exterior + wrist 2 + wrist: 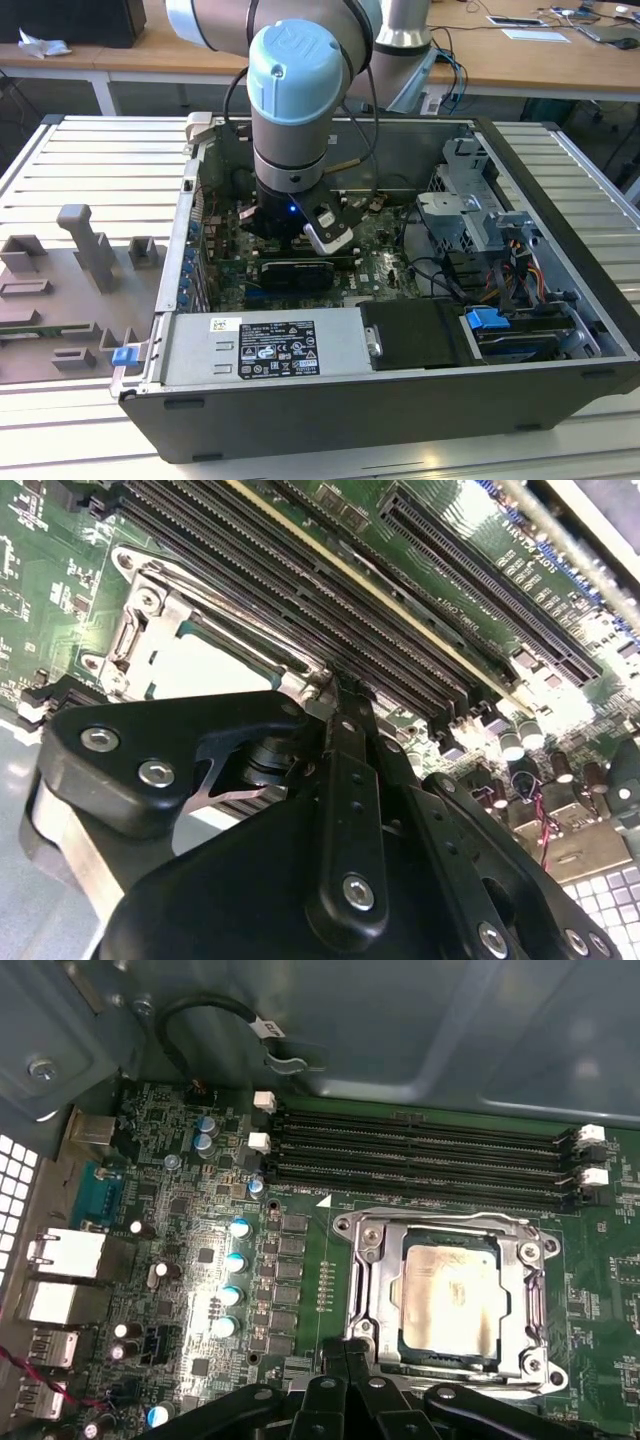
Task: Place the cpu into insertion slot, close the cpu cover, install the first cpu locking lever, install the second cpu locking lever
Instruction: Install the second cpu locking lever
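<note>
1. Reaching straight down into the open computer case with the arm, wrist vertical, gripper hanging low over the green motherboard.
2. Showing the gripper fingertips pressed together in the first wrist view, at the near edge of the insertion slot, with nothing seen pinched between them.
3. Meeting at that same socket edge in the second wrist view, fingertips closed against the metal frame beside the memory slots.
4. Sitting in the insertion slot: the cpu, silvery top facing up, lying flat.
5. Lying down over the chip: the cpu cover, its window framing the cpu on all sides.
6. Leaving little room around the socket: memory slots running along the far edge of it, rows of capacitors beside it toward the port side of the board.
7. Bounding the work on all sides with the case walls; power supply along the case's near edge, drive cage at the exterior view's right.
8. Resting on the slatted table, outside the case at the exterior view's left, a grey fixture tray.
</note>
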Controlling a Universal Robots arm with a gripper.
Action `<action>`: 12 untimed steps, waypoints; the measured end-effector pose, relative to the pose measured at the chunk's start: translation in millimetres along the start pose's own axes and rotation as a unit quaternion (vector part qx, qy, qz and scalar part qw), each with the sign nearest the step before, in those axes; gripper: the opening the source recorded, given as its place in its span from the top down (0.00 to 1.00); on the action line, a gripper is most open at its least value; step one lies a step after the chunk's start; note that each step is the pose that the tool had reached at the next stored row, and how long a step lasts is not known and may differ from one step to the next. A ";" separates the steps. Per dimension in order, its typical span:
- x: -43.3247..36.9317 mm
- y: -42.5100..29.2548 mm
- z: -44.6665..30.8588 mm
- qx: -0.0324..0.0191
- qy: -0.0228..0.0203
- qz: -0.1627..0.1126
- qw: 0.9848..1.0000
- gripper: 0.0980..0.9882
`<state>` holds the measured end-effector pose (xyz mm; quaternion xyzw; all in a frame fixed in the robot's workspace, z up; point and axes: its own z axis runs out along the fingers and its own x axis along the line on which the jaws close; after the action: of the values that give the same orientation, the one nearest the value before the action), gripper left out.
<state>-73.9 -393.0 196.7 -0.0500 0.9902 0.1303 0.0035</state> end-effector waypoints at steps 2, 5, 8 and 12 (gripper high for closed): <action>1.1 -0.1 0.0 -0.001 0.000 0.000 1.000 0.99; 1.1 0.9 -3.5 -0.002 0.000 0.000 1.000 0.99; 0.9 4.4 -16.9 -0.002 0.000 0.000 1.000 0.99; 0.7 7.1 -26.9 -0.002 0.000 0.000 1.000 0.99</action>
<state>-75.1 -393.2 224.5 -0.0500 0.9899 0.1325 0.0037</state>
